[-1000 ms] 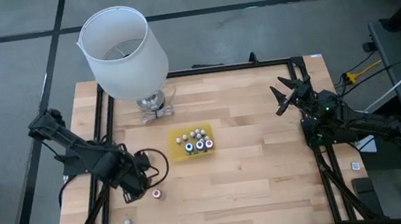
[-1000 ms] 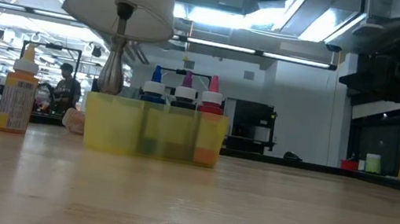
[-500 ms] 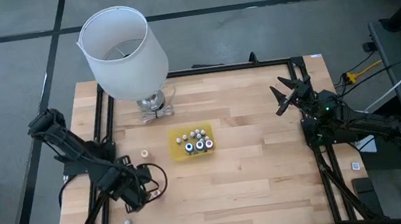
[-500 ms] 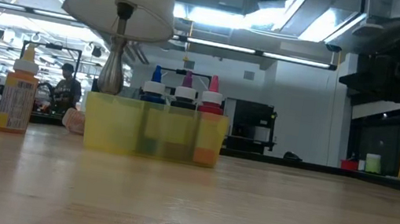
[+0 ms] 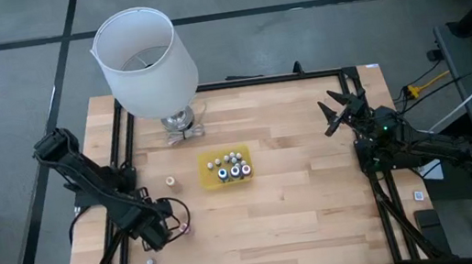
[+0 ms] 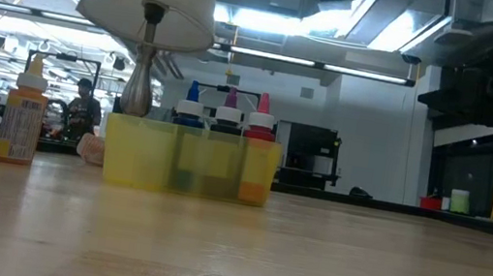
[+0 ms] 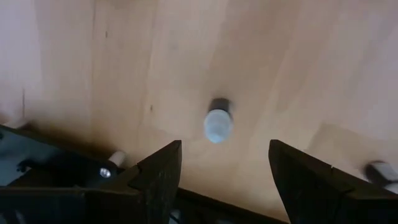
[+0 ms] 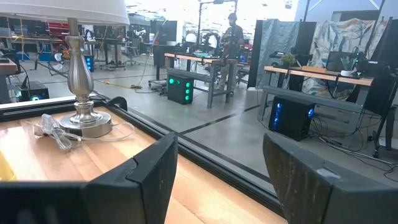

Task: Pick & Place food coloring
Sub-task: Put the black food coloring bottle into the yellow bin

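Left hand [image 5: 154, 239] low over the near-left part of the wooden desk [image 5: 301, 197], fingers spread apart, gripping nothing. In the left wrist view, white-capped bottle [image 7: 217, 124] standing on bare wood ahead of the parted fingers [image 7: 158, 177], untouched; same bottle in the high view just near of the hand [image 5: 151, 262]. Second loose bottle [image 5: 170, 181] upright on the desk, left of the tray; in the low view it reads as an orange-yellow bottle [image 6: 21, 119] with a printed label, text too small to read. Yellow tray [image 5: 209, 178] at desk centre, filled with a cluster of food coloring bottles [image 5: 229, 164]; blue, purple and pink tips showing above the tray wall in the low view [image 6: 228, 109]. Lamp [image 5: 144, 60] with white shade at far left of the desk, metal base [image 8: 86, 121] and coiled cord beside it. Right hand [image 5: 339, 110] parked at the far-right edge, fingers apart, holding nothing. No legible brand or writing anywhere.
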You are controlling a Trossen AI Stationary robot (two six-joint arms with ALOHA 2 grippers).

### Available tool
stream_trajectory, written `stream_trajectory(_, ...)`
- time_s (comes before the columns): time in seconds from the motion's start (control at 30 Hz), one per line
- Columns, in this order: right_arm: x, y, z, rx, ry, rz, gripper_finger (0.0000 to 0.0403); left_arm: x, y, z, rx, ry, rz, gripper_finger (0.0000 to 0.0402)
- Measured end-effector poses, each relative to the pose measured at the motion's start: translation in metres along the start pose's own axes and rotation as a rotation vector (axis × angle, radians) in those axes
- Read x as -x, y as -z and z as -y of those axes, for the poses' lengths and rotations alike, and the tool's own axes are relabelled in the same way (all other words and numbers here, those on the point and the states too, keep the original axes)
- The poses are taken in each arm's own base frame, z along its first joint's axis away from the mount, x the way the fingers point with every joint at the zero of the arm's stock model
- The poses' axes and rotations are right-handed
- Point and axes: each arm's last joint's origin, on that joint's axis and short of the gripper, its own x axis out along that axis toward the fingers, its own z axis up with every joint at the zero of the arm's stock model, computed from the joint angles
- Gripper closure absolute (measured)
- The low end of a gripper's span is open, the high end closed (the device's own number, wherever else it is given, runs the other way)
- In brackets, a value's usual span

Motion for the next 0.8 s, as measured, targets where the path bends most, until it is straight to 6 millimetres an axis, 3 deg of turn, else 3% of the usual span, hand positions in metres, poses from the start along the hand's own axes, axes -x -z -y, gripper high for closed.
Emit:
stream_trajectory(0.37,0.000,0.000,0.000,0.000,0.000,0.000,0.0166,-0.027,0.002,-0.005,-0.017,0.033,-0.009,0.0172)
stream_trajectory(0.8,0.000,0.000,0.000,0.000,-0.001,0.000,0.0166,-0.032,0.002,-0.004,-0.035,0.059,-0.002,0.0186)
